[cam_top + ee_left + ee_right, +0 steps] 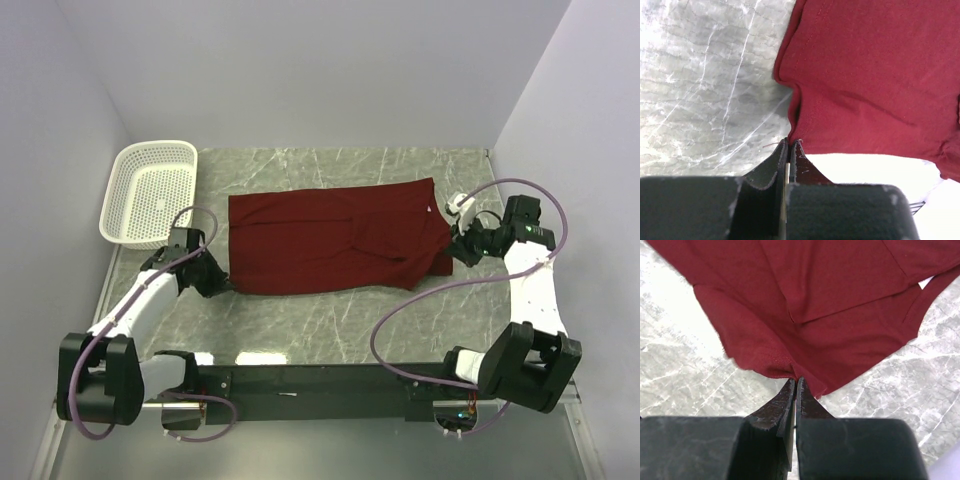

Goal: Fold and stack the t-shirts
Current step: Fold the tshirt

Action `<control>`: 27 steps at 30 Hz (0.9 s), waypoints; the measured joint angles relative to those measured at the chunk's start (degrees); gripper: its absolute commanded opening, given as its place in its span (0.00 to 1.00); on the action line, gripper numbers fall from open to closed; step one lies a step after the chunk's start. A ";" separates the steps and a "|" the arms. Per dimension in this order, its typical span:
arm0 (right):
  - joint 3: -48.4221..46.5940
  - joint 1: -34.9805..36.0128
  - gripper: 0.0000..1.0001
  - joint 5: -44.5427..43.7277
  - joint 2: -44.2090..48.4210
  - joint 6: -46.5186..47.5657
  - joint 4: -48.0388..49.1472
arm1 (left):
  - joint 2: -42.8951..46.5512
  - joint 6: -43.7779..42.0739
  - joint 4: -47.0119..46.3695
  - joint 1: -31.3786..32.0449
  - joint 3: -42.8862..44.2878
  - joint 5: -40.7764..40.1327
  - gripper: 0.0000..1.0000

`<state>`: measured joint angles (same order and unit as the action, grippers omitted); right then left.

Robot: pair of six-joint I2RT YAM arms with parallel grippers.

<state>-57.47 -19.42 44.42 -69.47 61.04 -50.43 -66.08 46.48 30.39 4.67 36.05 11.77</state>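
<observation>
A white perforated plastic basket (118,180) with rounded corners sits at the far left of the grey veined marble-pattern table (330,325). Just nearer than the basket, the left gripper (222,283) has its dark padded fingers (771,172) pressed together on a stitched hem corner of the maroon t-shirt (330,240). The soft, plain shirt lies spread as a wide, slightly creased rectangle just right of the basket. Farthest from the basket, at the shirt's other end, the right gripper (452,245) pinches the rumpled hem between closed fingers (774,412).
</observation>
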 measured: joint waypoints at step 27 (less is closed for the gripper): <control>-18.03 2.78 0.00 2.67 -22.67 -10.84 5.70 | -5.27 3.28 -0.94 -0.20 7.78 2.32 0.00</control>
<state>-75.50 -16.64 47.09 -92.14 50.19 -44.73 -71.35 49.76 29.45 4.47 43.83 14.09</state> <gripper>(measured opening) 0.032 0.040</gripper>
